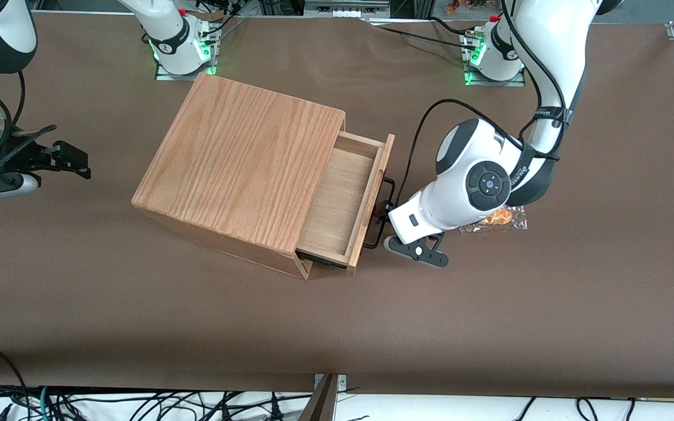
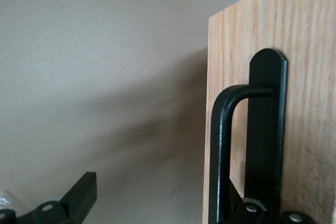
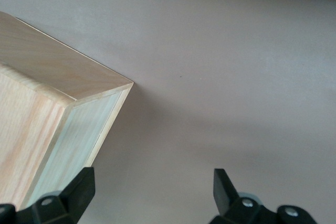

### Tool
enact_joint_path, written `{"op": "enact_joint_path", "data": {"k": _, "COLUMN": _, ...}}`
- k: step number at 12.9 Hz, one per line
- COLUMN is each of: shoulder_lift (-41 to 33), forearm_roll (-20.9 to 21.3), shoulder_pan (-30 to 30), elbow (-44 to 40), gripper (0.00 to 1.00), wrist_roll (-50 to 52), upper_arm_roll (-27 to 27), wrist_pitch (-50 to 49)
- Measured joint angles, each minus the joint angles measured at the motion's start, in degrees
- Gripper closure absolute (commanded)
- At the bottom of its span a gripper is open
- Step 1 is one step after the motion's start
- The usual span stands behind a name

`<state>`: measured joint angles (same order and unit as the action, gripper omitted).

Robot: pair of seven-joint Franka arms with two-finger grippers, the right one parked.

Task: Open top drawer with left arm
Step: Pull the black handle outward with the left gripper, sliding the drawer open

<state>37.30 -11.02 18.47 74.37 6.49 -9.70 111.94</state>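
A brown worktop (image 1: 138, 304) fills the front view, with white arm bases and loose cables along its edges. The cabinet (image 1: 243, 169) stands on it, roughly mid-table, turned at an angle.

The drawer (image 1: 343, 202) is pulled partly out of the cabinet toward the working arm's end, its bare wooden bottom showing. Its black bar handle (image 1: 385, 213) runs along the drawer front, facing the arm.

The gripper (image 1: 385, 217) sits right at that handle. In the wrist view the fingers stand wide apart: one finger (image 2: 79, 198) hangs over bare worktop, clear of the drawer front (image 2: 304, 35), while the other finger (image 2: 252, 211) lies against the handle's mounting plate, so the bar (image 2: 223, 145) lies between them with the finger behind it pressing it outward, pulling the drawer open.

The left arm (image 1: 477, 181) comes down from its base at the table's edge farthest from the front camera, bends at the elbow, and holds its gripper well above the table, pointing nearly straight down beside the drawer's handle. A small clear packet (image 1: 498, 221) with something orange in it lies on the worktop, partly under the wrist.
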Motion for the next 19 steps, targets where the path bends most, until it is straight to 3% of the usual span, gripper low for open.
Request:
{"op": "enact_joint_path", "data": {"k": 9, "shoulder_lift": -0.2, "forearm_roll": 0.0, "shoulder_pan": -3.6, "elbow": -0.1, "gripper": 0.00, "wrist_roll": -5.0, "upper_arm_roll": -0.1, "wrist_pitch": -1.8}}
{"op": "enact_joint_path", "data": {"k": 19, "shoulder_lift": -0.3, "forearm_roll": 0.0, "shoulder_pan": -3.8, "elbow": -0.3, "gripper": 0.00, "wrist_roll": -5.4, "upper_arm_roll": -0.5, "wrist_pitch": -2.1}}
